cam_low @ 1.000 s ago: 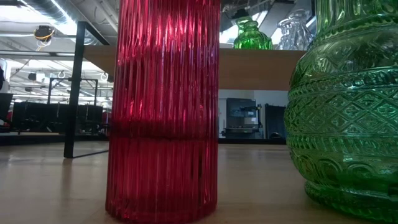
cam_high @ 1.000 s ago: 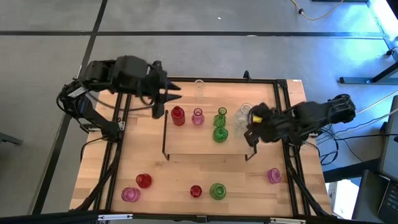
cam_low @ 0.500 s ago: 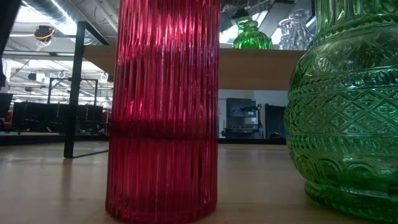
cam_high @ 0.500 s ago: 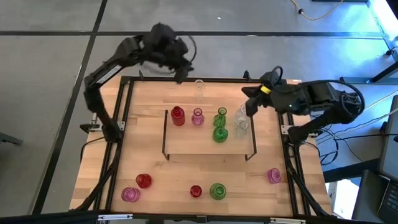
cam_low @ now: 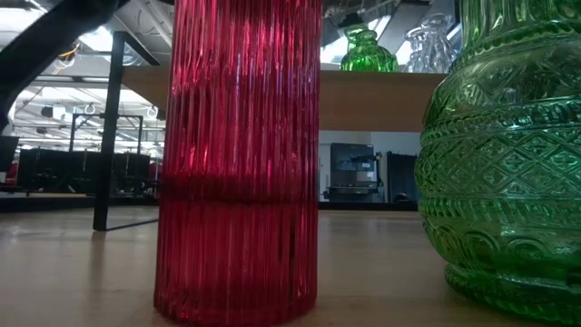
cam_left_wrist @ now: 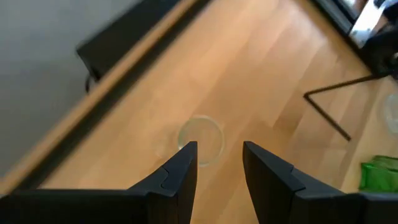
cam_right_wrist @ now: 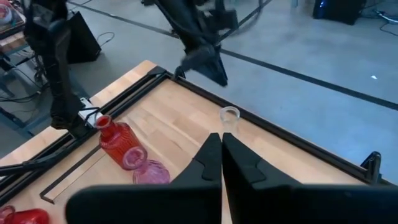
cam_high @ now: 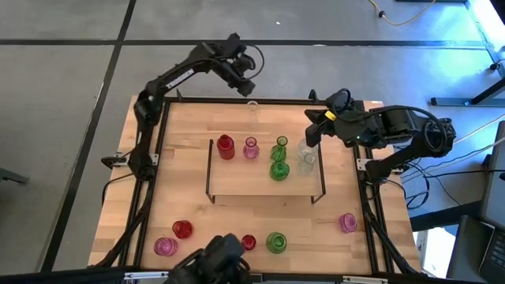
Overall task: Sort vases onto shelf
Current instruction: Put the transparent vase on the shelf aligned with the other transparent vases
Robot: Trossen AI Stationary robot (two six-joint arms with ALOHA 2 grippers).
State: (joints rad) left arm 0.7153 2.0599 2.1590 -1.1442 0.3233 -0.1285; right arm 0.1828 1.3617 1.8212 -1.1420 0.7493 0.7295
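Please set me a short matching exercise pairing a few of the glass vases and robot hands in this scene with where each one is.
Things:
1. clear glass vase with open round mouth
2. large green round-bellied glass vase
3. pink round-bellied glass vase
4. right hand

Places:
A. on the light-wood shelf
B. hovering, shut, beside the shelf's right end
C. on the wooden table behind the shelf, under the open left hand
D. on the table near its right edge, in front of the shelf

Pairs: 1-C, 2-A, 3-D, 4-B

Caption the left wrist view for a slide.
Left gripper, open, above a clear vase on the table.
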